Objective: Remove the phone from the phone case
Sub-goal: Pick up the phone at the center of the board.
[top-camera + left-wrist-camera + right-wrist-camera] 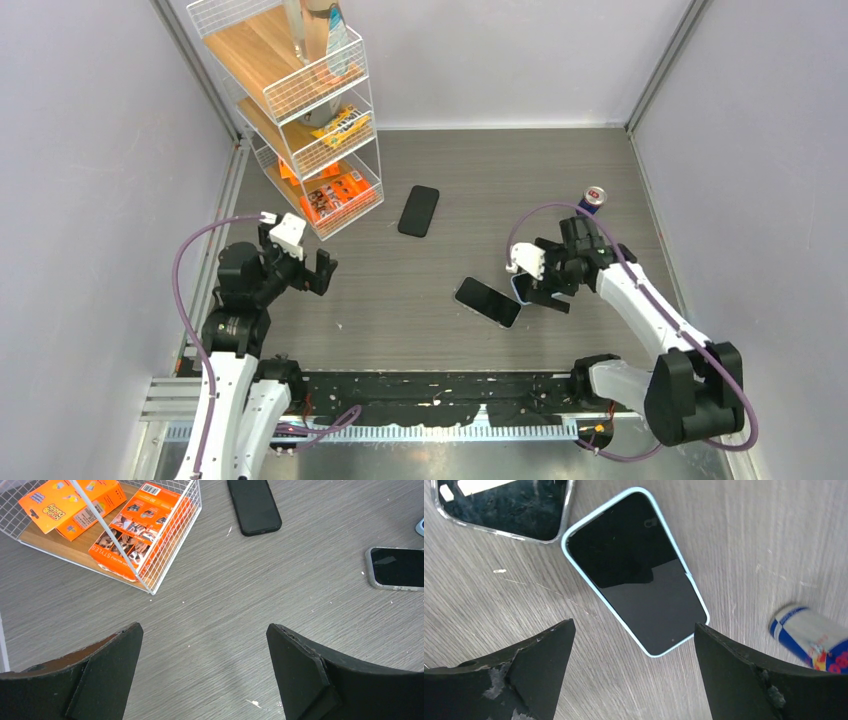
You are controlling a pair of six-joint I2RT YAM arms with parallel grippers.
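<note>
Now your right gripper [545,290] hangs wide open just above the cased phone [636,572], at the right side; its long axis lies diagonal between the jaws, and the left gripper [305,268] is well apart

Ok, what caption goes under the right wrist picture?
Open black fingers hover over a black phone in a light-blue case on the grey table.

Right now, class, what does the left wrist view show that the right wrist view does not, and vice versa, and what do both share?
Left wrist only: the wire rack, its orange boxes, the black phone, the open left claw. Right wrist only: the blue-cased phone in full, the drink can, the open right claw. Both: the clear-cased phone and the grey table.
</note>
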